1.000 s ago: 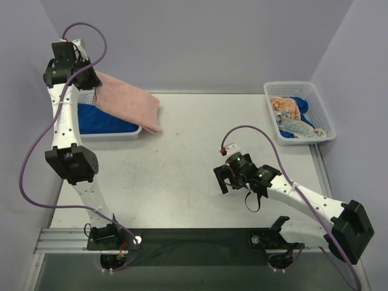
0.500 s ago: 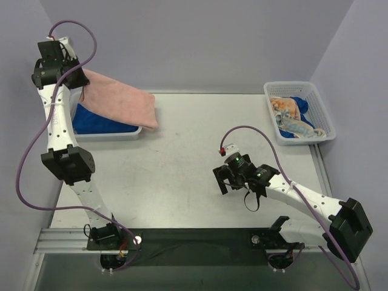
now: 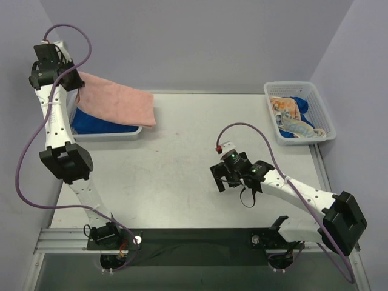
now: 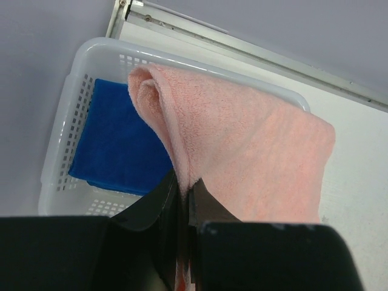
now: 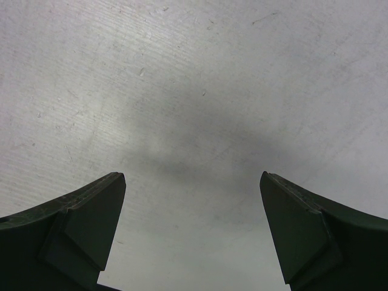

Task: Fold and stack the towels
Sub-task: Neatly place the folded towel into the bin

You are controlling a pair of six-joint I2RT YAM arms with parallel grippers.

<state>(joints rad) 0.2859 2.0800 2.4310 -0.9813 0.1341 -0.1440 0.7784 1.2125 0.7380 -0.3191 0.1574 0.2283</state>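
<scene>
**Left hand pinching the salmon-pink towel above its basket; right hand wide open over bare worktop**

Your left hand (image 4: pixel 183 191) is raised high, its jaws nearly closed on a gathered edge of the salmon-pink towel (image 3: pixel 118 100). In the left wrist view the fabric is squeezed into the narrow slot between the two fingers. From there it spreads away from the hand as one broad, doubled-over sheet.

The towel hangs out from the hand at a slant. Its far end reaches past the rim of the white mesh basket (image 4: pixel 57 139) under the hand and ends over the worktop (image 3: pixel 182 157). Whether that end touches the surface, you cannot tell from these views.

Directly below the hand, inside that basket, a royal-blue towel (image 4: pixel 118 145) lies flat and folded. The pink towel covers part of it from above.

Your right hand (image 5: pixel 192 177) is low over the middle of the worktop, its jaws spread as wide as they go, with nothing between them. The right wrist view shows only scuffed grey surface and the hand's own shadow between the two fingertips.

Well beyond that hand and off to its right stands a second mesh basket (image 3: pixel 291 84). It holds a crumpled white towel with orange and blue print (image 3: pixel 285 109), lying on another blue towel (image 3: pixel 302 107).
</scene>
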